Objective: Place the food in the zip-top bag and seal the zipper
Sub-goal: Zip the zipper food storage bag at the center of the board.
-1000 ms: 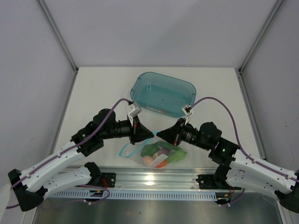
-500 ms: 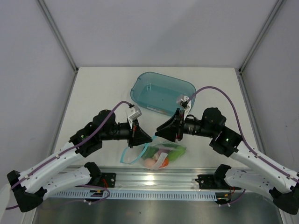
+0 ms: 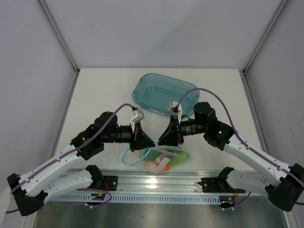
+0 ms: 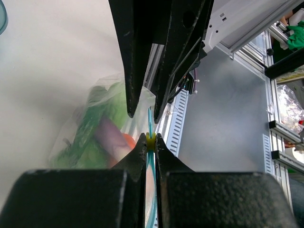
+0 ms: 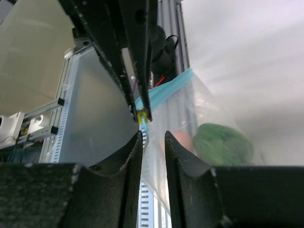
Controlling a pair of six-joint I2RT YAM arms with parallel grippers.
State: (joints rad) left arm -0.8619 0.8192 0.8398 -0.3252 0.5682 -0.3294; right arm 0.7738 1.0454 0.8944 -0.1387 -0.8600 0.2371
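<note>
Zip-top bag (image 3: pixel 167 153), clear, with the food (image 3: pixel 163 160) inside, lies at lower centre of the top view, between the arms. At its left we list the left gripper (image 4: pixel 150 140), pinched closed on the zipper (image 4: pixel 150 119). Just right, the right gripper (image 5: pixel 153 142) has its jaws slightly parted astride that strip; a teal tub (image 3: pixel 161 95) sits above.

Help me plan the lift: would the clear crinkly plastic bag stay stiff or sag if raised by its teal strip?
Probably floppy: the clear crinkly plastic bag drapes creased from its teal zipper strip. Likely to sag at the filled end, since the toy vegetables bunch together there.
</note>
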